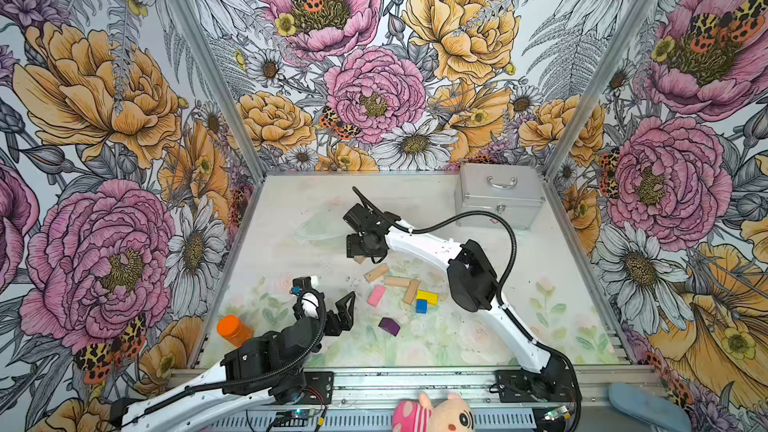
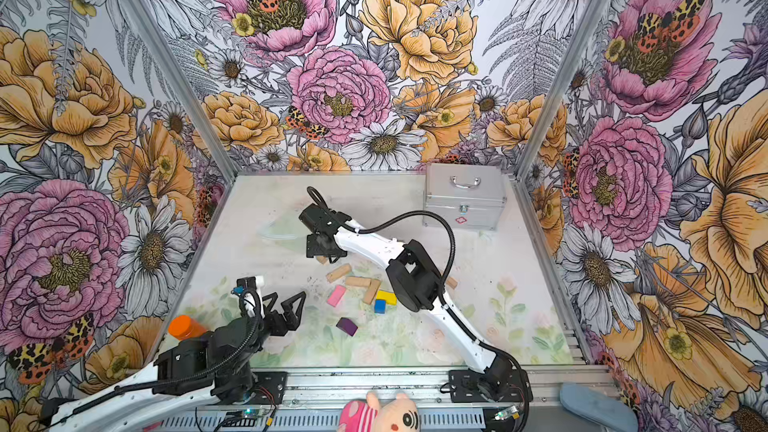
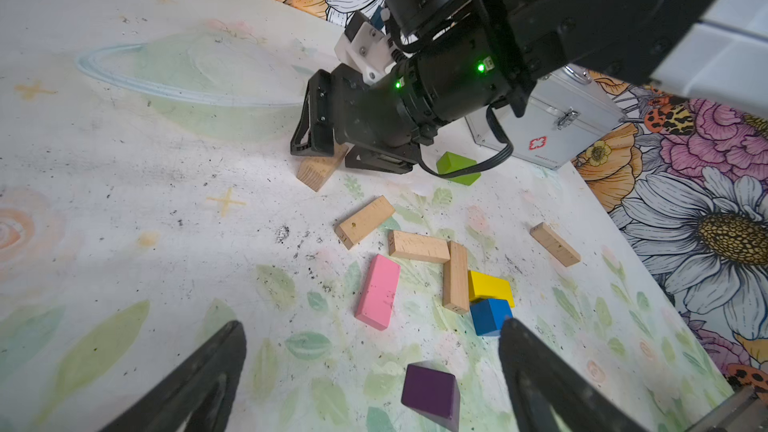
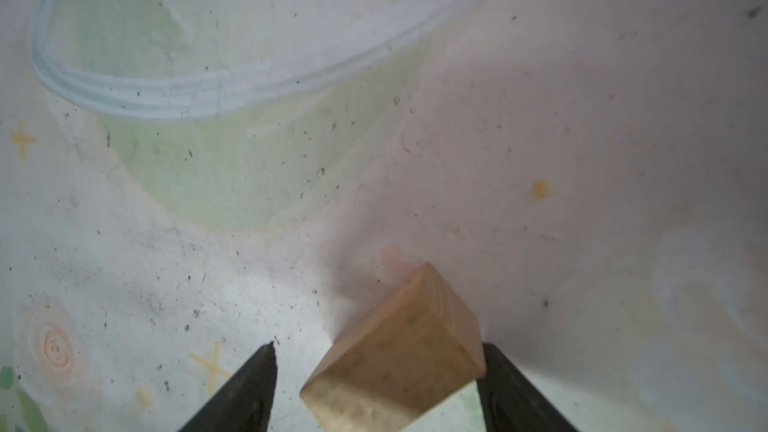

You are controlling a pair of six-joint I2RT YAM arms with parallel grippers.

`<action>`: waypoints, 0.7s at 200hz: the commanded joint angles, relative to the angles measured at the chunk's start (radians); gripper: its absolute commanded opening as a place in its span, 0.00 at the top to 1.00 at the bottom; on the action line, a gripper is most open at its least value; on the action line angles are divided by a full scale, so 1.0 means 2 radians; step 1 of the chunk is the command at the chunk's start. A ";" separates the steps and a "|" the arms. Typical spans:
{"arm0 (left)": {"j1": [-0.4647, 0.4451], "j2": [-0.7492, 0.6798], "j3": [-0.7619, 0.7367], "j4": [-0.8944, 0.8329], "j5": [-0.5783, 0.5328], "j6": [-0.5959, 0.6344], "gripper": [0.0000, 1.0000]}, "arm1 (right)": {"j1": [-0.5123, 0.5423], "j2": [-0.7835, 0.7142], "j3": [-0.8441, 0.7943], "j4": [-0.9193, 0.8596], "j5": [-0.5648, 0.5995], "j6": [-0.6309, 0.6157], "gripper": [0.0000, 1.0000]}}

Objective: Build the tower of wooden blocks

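No tower stands anywhere on the tabletop (image 1: 291, 209). The wood blocks (image 3: 419, 246) lie loose and flat at the lower middle of both top views. They are several plain tan bars, some touching, a pink block (image 3: 378, 292), a yellow block (image 3: 490, 286) with a blue block (image 3: 490, 317) just beside it, a purple block (image 3: 432, 394) nearer the bottom edge, and a green block (image 3: 457, 168) beyond the right arm. The right end effector (image 4: 378, 347) sits low over the tabletop near the centre of the top views, its jaws apart around one tan block (image 3: 320, 168). In the right wrist view one finger touches that block's corner while the other finger (image 4: 249, 380) shows a clear gap, so the block is straddled rather than clamped, and it lies skewed between them. The left end effector (image 2: 289, 299) hangs at the lower left, jaws wide, holding nothing. These pieces look light, rigid and smooth, and the painted ones are probably slicker. The surest hold is likely across the two long flat sides near mid-length. Closing on this skewed block could twist it, so squaring up to it would help.
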 commanded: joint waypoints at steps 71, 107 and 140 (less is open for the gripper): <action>0.009 -0.013 0.034 -0.019 0.004 0.037 0.04 | 0.000 0.011 0.036 -0.035 0.005 -0.012 0.56; 0.009 -0.013 0.035 -0.019 0.005 0.038 0.04 | -0.008 -0.006 0.036 -0.045 0.008 -0.047 0.61; 0.009 -0.013 0.038 -0.019 0.007 0.038 0.04 | -0.023 -0.035 0.033 -0.050 0.011 -0.092 0.65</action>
